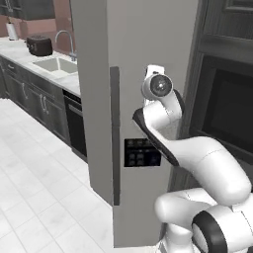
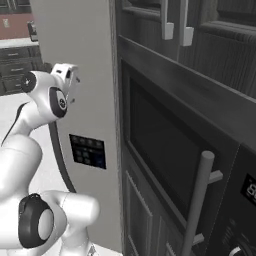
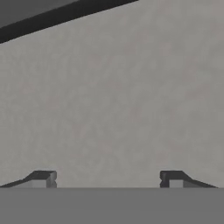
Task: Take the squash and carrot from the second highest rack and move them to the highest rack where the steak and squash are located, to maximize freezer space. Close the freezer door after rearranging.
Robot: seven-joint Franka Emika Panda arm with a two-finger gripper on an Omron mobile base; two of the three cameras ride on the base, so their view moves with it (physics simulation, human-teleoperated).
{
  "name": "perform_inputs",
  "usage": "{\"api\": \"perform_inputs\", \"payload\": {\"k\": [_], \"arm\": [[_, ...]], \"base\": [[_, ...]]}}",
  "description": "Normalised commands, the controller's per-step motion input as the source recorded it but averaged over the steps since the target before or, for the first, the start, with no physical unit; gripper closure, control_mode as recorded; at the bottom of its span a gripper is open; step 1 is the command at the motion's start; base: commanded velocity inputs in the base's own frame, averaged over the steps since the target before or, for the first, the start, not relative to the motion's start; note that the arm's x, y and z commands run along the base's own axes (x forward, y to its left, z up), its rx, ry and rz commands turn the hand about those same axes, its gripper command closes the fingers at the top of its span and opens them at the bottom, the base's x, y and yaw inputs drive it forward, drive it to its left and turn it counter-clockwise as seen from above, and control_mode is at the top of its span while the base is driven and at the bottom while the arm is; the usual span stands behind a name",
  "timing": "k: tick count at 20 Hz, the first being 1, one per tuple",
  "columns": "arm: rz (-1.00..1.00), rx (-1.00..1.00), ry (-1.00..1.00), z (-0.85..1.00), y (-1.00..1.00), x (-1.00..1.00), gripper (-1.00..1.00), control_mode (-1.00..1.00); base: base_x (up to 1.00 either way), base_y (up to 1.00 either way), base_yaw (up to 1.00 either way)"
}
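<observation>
the floor [image 1: 34,197] was pale square tile; a light counter [image 1: 20,54] ran along the far wall with a sink [image 1: 54,64], a curved tap [image 1: 66,42] and a dark toaster [image 1: 39,46], over dark wood cabinets [image 1: 34,101]; to the right stood a dark built-in oven [image 2: 170,145] with one bar handle [image 2: 197,200]; the freezer [image 1: 148,39] showed two matte-grey doors: the plain freezer door [image 1: 91,99], shut, and the door with the control panel [image 1: 142,152] and one long dark handle, ajar; the gripper [image 3: 107,179] faced flat grey door surface close up; its two fingertips [image 3: 41,178] stood wide apart, released, grasping nothing.
</observation>
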Motion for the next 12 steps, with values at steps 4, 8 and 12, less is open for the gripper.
{"api": "perform_inputs", "payload": {"k": [4,8,12], "arm": [[-0.29,0.00,0.00,-0.09,-0.29,0.47,-1.00,-1.00],[-0.29,0.00,0.00,-0.11,-0.52,0.39,-1.00,-1.00],[-0.28,0.00,0.00,-0.11,-0.56,0.41,-1.00,-1.00]], "base": [[0.00,0.00,0.00],[0.00,0.00,0.00],[0.00,0.00,0.00]]}}
